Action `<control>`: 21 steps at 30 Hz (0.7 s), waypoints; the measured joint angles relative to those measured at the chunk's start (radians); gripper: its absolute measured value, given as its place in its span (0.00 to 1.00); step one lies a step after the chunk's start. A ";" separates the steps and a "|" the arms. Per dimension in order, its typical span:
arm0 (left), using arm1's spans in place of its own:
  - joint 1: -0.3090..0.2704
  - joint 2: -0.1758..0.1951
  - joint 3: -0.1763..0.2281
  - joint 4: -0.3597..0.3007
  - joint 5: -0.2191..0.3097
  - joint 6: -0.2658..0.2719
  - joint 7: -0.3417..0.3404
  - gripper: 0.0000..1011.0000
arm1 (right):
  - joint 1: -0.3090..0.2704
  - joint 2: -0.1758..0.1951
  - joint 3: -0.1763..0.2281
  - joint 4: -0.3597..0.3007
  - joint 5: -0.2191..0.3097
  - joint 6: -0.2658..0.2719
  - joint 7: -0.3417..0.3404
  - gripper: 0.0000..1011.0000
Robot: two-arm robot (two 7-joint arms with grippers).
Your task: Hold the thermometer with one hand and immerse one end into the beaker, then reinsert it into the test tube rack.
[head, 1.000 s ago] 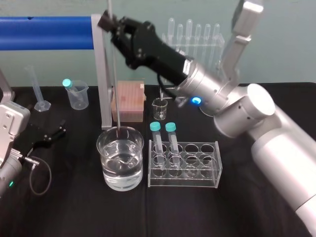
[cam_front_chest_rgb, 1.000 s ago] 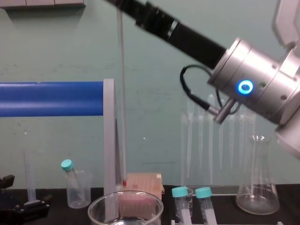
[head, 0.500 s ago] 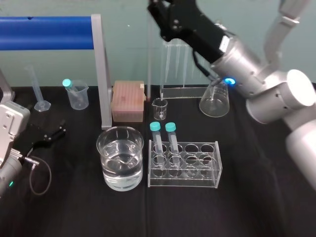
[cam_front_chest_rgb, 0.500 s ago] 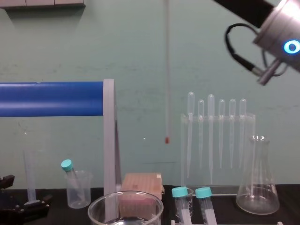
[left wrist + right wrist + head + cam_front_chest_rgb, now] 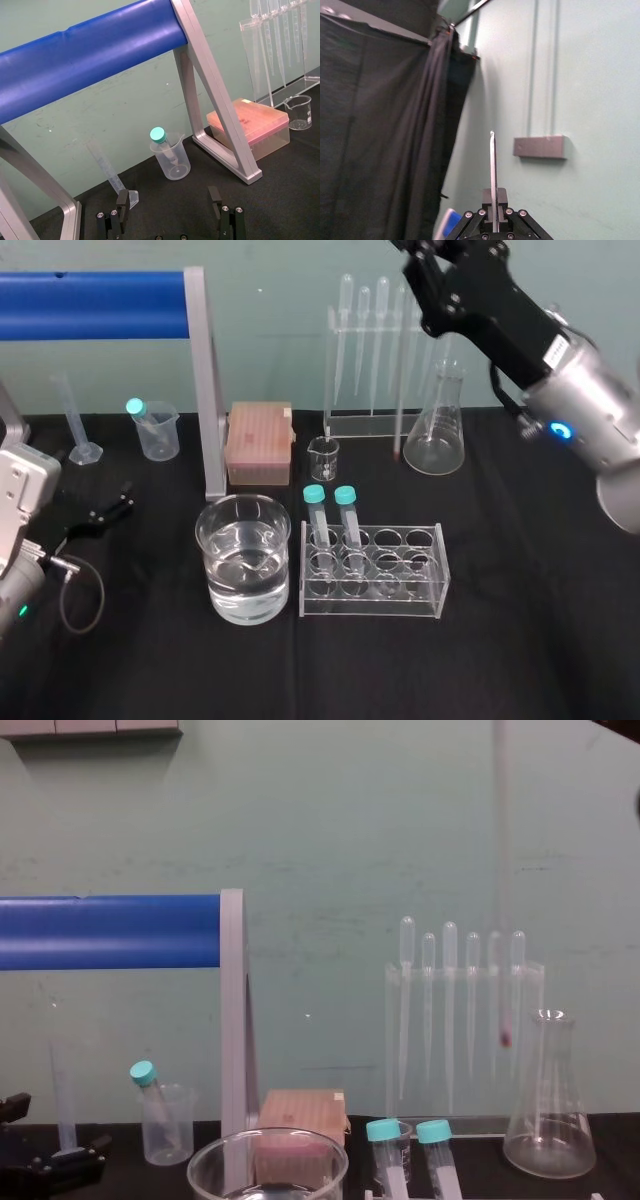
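Observation:
My right gripper is high at the back right, shut on the upper part of the thermometer. The thin rod hangs upright, its red tip in the air in front of the pipette stand, just left of the conical flask. In the right wrist view the thermometer sticks up from between the closed fingers. The large beaker, part full of water, stands at the front centre, with the clear test tube rack holding two teal-capped tubes to its right. My left gripper rests open and empty at the far left.
A blue bar on a grey frame rises behind the beaker. Along the back stand a pink tip box, a small glass beaker, a plastic beaker with a capped tube and a graduated cylinder.
My right gripper has lifted the thermometer out of the beaker and carried it right, to in front of the pipette stand. The left arm has stayed still.

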 joint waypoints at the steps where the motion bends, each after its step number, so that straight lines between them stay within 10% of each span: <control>1: 0.000 0.000 0.000 0.000 0.000 0.000 0.000 1.00 | -0.011 0.004 0.006 -0.009 -0.003 0.003 -0.008 0.06; 21: 0.000 0.000 0.000 0.000 0.000 0.000 0.000 1.00 | -0.127 -0.005 0.060 -0.001 -0.030 0.038 -0.062 0.06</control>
